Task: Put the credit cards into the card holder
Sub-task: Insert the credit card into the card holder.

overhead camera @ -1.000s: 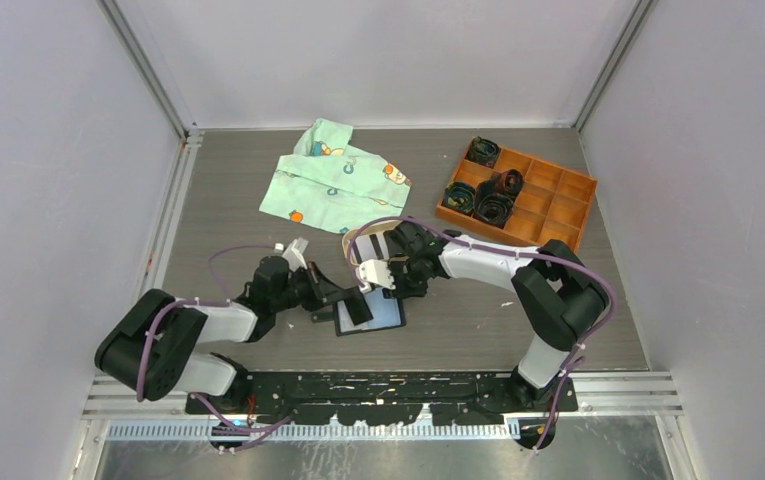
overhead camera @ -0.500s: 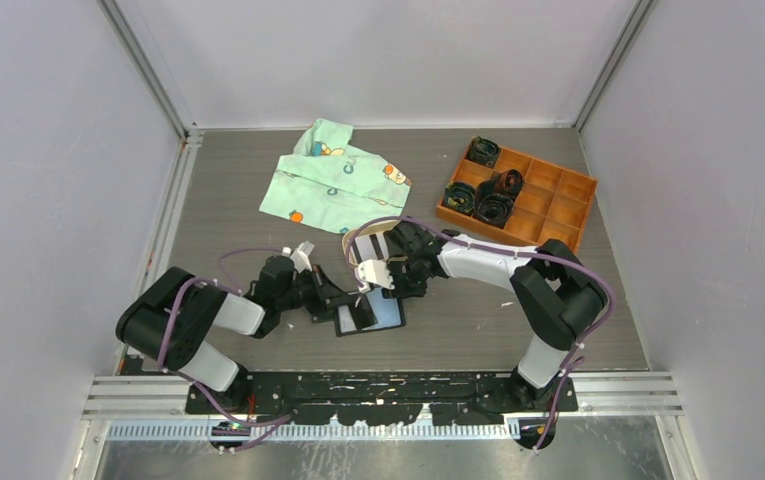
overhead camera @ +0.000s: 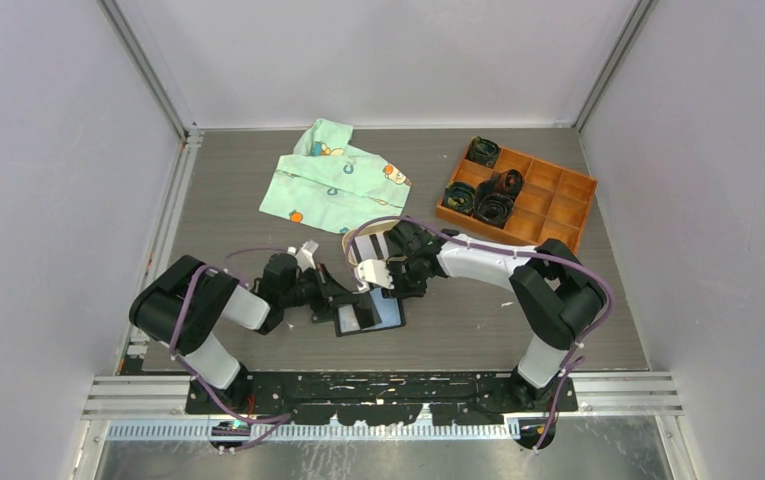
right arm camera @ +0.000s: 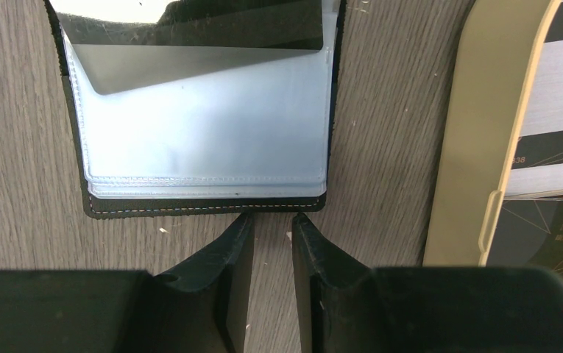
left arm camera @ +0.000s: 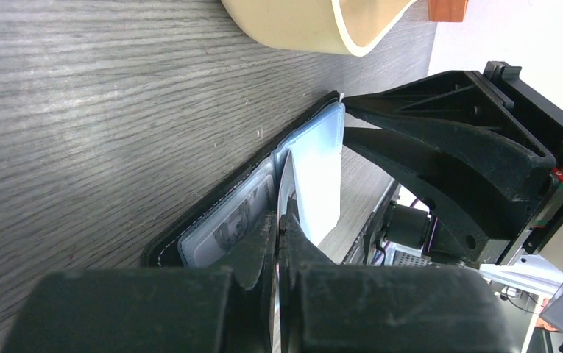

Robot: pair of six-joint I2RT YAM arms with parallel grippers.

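Card holder point(right arm camera: 204, 147) lies open, pockets up, on the bench point(left arm camera: 79, 110) between the two arms. Left gripper point(left arm camera: 278, 220) is clamped tight on a black credit card point(left arm camera: 315, 173), held tilted with its far edge at the holder's clear pocket. Right gripper point(right arm camera: 268, 224) stands narrowly parted and empty, tips at the holder's stitched edge; contact cannot be confirmed. Further cards point(right arm camera: 554, 95) rest in the tan tray point(right arm camera: 462, 147) just beside the holder.

Right wrist view — striped card point(right arm camera: 558, 88) in the tray point(right arm camera: 469, 147): small pale digits on its dark band, apparently "338". Black card point(right arm camera: 539, 235) just below — tiny pale print, too small to read.
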